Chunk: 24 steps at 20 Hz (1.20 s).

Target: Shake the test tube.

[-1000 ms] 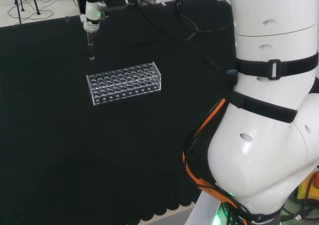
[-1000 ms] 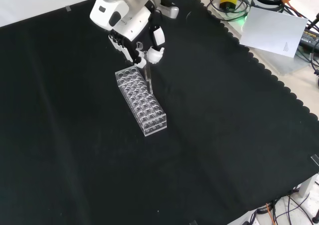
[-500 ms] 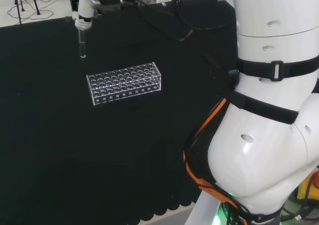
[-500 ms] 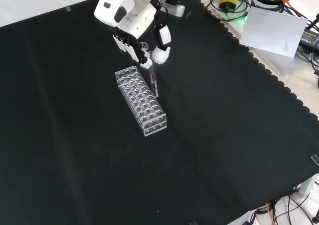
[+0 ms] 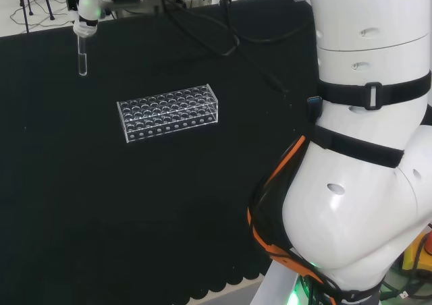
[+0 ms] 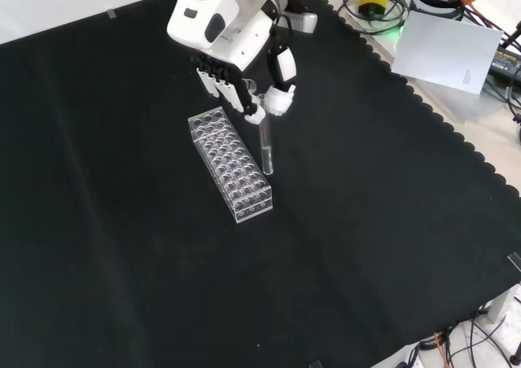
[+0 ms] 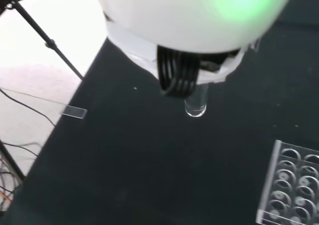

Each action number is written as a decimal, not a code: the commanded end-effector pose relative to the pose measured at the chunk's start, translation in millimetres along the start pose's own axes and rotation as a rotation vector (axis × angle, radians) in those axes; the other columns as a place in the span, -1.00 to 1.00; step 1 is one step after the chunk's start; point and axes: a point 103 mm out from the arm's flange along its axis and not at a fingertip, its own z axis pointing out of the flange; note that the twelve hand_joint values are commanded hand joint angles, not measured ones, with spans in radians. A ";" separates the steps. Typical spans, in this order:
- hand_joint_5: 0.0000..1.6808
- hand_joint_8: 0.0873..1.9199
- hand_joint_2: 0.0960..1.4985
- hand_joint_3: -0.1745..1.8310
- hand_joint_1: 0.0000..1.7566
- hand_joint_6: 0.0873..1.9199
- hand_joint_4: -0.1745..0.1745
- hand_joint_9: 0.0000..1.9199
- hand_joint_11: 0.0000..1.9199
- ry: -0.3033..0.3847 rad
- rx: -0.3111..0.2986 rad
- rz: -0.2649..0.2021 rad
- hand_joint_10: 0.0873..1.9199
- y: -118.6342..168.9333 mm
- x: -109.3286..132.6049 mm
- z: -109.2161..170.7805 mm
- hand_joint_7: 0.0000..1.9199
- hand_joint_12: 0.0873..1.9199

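Matt black cloth (image 6: 366, 221) covers the worktop. The test tube (image 6: 265, 150) and rack (image 6: 230, 166) look clear and glossy; the hand (image 6: 244, 83) is smooth white and black plastic.

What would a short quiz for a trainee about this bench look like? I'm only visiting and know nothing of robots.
1. True or false: the test tube stands in the rack.
2. What holds the tube? A) a person B) the hand C) a clamp
3. In the head view, to which side of the rack does the tube hang?

Key
1. False: the tube hangs upright in the air, apart from the rack.
2. B: the hand pinches the tube's top.
3. To the left of the rack and farther back.
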 end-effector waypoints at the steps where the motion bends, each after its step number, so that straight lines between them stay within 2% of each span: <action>1: 0.81 -0.80 -0.58 0.14 0.54 -0.74 -1.00 0.73 0.46 -0.067 0.057 0.129 -0.39 -8.4 -53.7 18.4 0.66 -0.01; 5: 0.81 -0.80 -0.58 0.14 0.54 -0.74 -1.00 0.73 0.46 -0.121 0.090 0.241 -0.39 -24.5 -102.7 26.3 0.66 -0.01; 8: 0.81 -0.80 -0.58 0.14 0.54 -0.74 -1.00 0.73 0.46 -0.134 0.096 0.327 -0.39 -41.6 -139.1 24.4 0.66 -0.01; 14: 0.81 -0.80 -0.58 0.14 0.54 -0.75 -1.00 0.73 0.46 -0.098 0.039 0.506 -0.39 -85.1 -207.3 -0.5 0.67 -0.01; 18: 0.81 -0.80 -0.58 0.14 0.54 -0.75 -1.00 0.73 0.46 -0.104 0.006 0.617 -0.39 -111.3 -249.5 -21.0 0.67 -0.01; 21: 0.81 -0.81 -0.58 0.14 0.54 -0.75 -1.00 0.73 0.46 -0.095 -0.023 0.654 -0.39 -119.9 -262.5 -32.6 0.67 -0.01; 24: 0.81 -0.81 -0.58 0.14 0.54 -0.75 -1.00 0.73 0.46 -0.093 -0.049 0.621 -0.39 -110.8 -251.0 -38.1 0.67 -0.01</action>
